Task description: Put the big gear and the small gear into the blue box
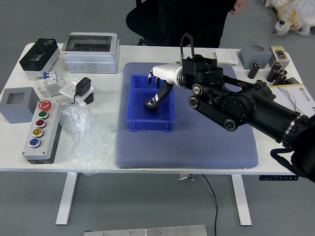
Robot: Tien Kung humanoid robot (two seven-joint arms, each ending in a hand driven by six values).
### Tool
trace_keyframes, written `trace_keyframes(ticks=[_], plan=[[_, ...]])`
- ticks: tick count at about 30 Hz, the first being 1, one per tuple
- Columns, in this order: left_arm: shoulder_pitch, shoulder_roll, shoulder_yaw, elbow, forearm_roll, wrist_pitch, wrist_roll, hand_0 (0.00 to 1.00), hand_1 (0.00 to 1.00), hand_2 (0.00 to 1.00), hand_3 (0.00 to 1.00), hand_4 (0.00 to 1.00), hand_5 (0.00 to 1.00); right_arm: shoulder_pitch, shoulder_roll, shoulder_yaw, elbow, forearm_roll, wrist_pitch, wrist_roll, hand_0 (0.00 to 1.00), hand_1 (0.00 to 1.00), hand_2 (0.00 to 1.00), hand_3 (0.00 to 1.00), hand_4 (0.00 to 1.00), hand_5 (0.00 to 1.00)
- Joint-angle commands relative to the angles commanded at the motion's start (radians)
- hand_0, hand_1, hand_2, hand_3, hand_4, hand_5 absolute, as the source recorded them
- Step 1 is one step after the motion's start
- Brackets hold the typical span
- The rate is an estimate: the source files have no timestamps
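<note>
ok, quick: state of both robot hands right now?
Right hand: open, holding nothing, fingers over the blue box; a dark gear lies inside it.
Left hand: out of view, can't tell.

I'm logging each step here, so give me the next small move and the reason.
Probably lift the right hand straight up before swinging it away: the gear lies inside the blue box, and the open fingers hold nothing, but one fingertip looks very close to the gear, so moving sideways first might nudge it.
</note>
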Motion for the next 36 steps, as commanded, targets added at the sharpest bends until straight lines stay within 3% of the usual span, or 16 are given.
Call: trace_keyframes(ticks=[7, 13, 25, 26, 31, 32, 36], plan=[[0.001, -0.001, -0.004, 0.0, 0.001, 0.0, 0.0, 0.86, 0.83, 0.826, 0.774, 0.599, 0.374, 0.002, -0.01, 0.005, 0.01, -0.008, 0.006, -0.003, 0.625, 0.617, 0.769, 0.853, 0.912, 0.364], [0.003, -0.003, -0.013, 0.0, 0.004, -0.001, 0.0, 0.86, 0.83, 0.826, 0.773, 0.599, 0.374, 0.001, -0.05, 0.018, 0.043, -0.036, 0.01, -0.009, 0.622, 0.616, 0.768, 0.846, 0.923, 0.379], [0.009, -0.009, -0.055, -0.001, 0.018, -0.002, -0.002, 0.86, 0.831, 0.826, 0.772, 0.598, 0.374, -0.113, -0.228, 0.117, 0.196, -0.14, 0.015, -0.024, 0.645, 0.636, 0.793, 0.84, 0.911, 0.391], [0.01, -0.01, -0.056, -0.001, 0.018, -0.001, -0.002, 0.86, 0.831, 0.826, 0.772, 0.598, 0.374, -0.126, -0.244, 0.132, 0.209, -0.152, 0.016, -0.025, 0.698, 0.692, 0.837, 0.843, 0.854, 0.41], [0.015, -0.011, -0.064, -0.001, 0.021, -0.001, -0.003, 0.86, 0.831, 0.826, 0.772, 0.598, 0.374, -0.173, -0.303, 0.208, 0.25, -0.195, 0.013, -0.025, 0.698, 0.692, 0.837, 0.843, 0.854, 0.41], [0.016, -0.012, -0.066, -0.001, 0.023, -0.001, -0.003, 0.86, 0.831, 0.826, 0.771, 0.599, 0.375, -0.183, -0.314, 0.226, 0.257, -0.204, 0.011, -0.026, 0.751, 0.746, 0.873, 0.86, 0.775, 0.442], [0.018, -0.015, -0.077, -0.002, 0.028, -0.002, -0.004, 0.86, 0.831, 0.826, 0.771, 0.599, 0.375, -0.229, -0.361, 0.295, 0.293, -0.236, 0.001, -0.028, 0.751, 0.746, 0.873, 0.86, 0.775, 0.442]])
